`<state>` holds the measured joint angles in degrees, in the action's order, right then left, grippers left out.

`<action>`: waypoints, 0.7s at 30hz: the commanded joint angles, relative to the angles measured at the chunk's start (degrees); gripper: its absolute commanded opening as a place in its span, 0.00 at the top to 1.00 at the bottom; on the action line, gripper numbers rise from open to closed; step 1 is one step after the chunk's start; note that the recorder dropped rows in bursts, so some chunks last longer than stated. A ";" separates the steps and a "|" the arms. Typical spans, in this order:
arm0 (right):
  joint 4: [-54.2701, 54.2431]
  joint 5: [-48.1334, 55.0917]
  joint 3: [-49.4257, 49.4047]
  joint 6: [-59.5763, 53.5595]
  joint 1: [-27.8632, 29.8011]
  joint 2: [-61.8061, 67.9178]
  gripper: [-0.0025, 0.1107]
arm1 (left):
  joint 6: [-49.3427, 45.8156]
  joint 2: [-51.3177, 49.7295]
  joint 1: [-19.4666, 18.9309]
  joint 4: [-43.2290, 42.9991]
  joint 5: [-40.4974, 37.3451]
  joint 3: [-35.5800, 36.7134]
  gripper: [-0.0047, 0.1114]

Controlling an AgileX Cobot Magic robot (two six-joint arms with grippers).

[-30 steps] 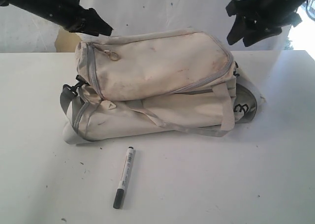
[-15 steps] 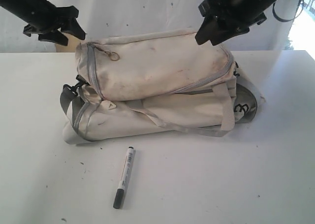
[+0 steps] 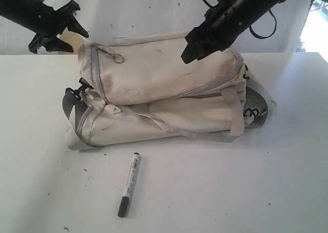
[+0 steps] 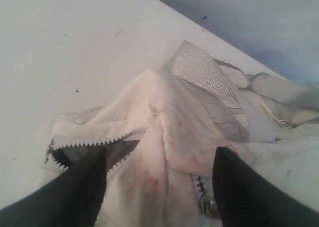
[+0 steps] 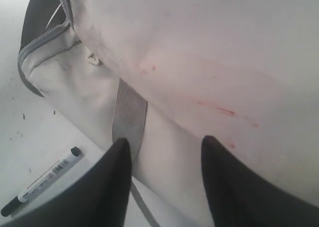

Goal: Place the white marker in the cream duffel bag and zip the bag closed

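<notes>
White marker (image 3: pixel 129 184) lies on table (image 3: pixel 256 182) just in front of cream duffel bag (image 3: pixel 159 89), long axis running bag-to-camera. Right gripper (image 5: pixel 165 142), jaws apart and empty over the bag top, is nearer; left gripper (image 4: pixel 160 157) is likewise apart.

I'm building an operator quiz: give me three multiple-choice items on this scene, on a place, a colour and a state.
1. Where is the white marker? A on the table before the cream duffel bag; B inside it; C in a gripper.
2. Its cap is: A red; B blue; C dark.
3. The right gripper is: A shut on the marker; B open, empty; C shut on a zip.
A, it lies on the bare table; C, its near end is grey-black; B, its jaws stand apart, nothing between.
</notes>
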<state>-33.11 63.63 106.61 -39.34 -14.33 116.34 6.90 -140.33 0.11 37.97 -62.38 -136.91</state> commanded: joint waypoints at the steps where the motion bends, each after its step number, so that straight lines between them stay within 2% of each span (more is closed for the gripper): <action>1: -0.98 -5.81 -0.03 -6.05 -1.52 0.30 0.61 | -0.90 -1.42 0.03 9.05 2.52 0.23 0.39; 8: -1.43 -12.39 -0.03 -11.98 -4.07 0.52 0.61 | -2.39 -4.08 0.78 11.08 2.42 0.23 0.40; 10: -2.28 -12.88 -0.03 -12.00 -4.67 0.96 0.61 | -4.35 -4.08 1.19 10.81 2.42 0.23 0.46; 12: -2.54 -13.15 -0.03 -12.00 -5.25 1.50 0.61 | -5.66 -4.08 1.34 10.81 2.42 0.23 0.57; 17: -3.96 -15.24 -0.03 -12.63 -6.86 3.57 0.54 | -7.81 -4.08 1.43 10.81 1.21 0.23 0.96; 21: -6.11 -19.92 -0.03 -17.91 -9.17 4.62 0.50 | -14.11 -4.08 1.43 11.06 -0.52 0.23 0.96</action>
<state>-37.24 47.33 106.61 -53.66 -22.01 120.54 -2.83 -144.68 1.25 47.62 -61.54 -136.91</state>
